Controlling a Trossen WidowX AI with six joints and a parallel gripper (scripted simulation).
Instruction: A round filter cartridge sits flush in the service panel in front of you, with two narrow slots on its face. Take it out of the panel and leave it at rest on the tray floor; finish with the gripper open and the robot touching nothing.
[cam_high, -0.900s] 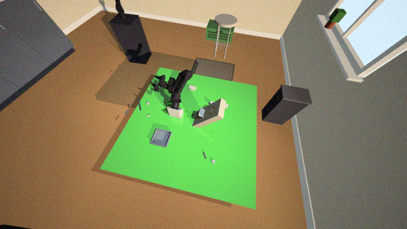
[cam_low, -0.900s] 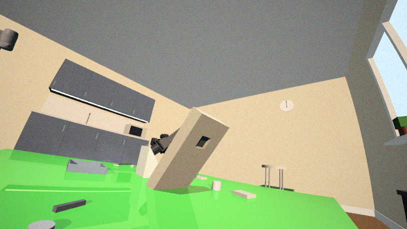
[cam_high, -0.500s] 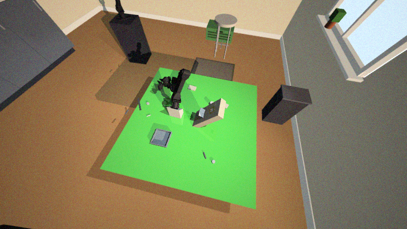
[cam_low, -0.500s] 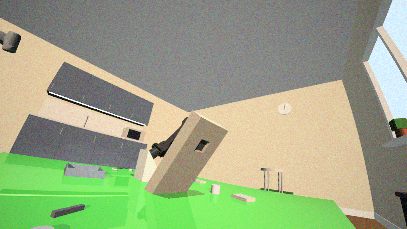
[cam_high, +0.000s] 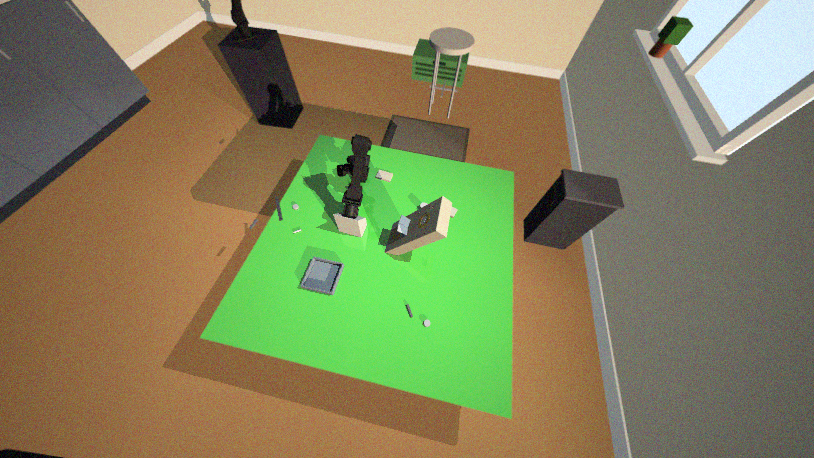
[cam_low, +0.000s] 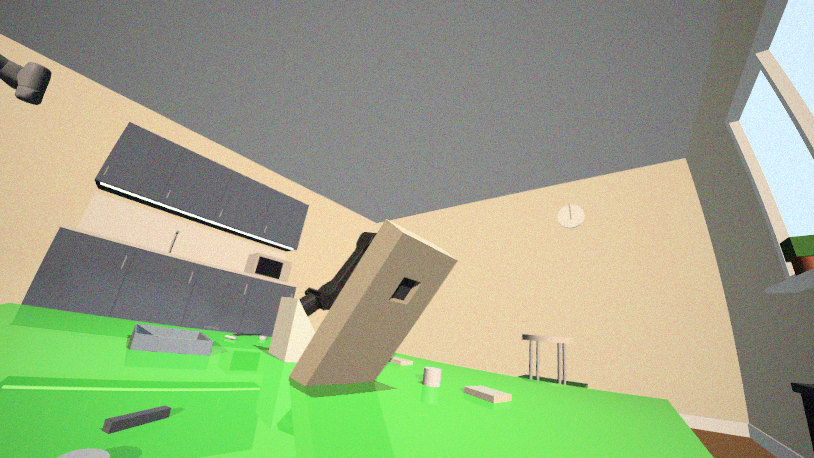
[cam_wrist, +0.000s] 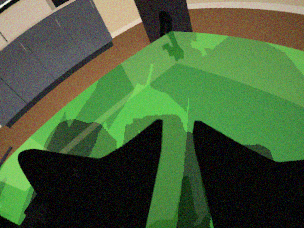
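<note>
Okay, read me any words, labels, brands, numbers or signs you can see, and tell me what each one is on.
No readable text anywhere.
Wall clock: a hand shows, but no numerals can be made out.
Service panel: dark markings on its face, too small to tell whether any are text.

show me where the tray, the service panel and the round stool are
Tray (cam_high: 302, 283) (cam_low: 170, 344): top, rim; exterior, side wall.
Service panel (cam_high: 445, 219) (cam_low: 364, 319): top, end face; exterior, back.
Round stool (cam_high: 451, 39) (cam_low: 546, 338): both, seat.
</note>
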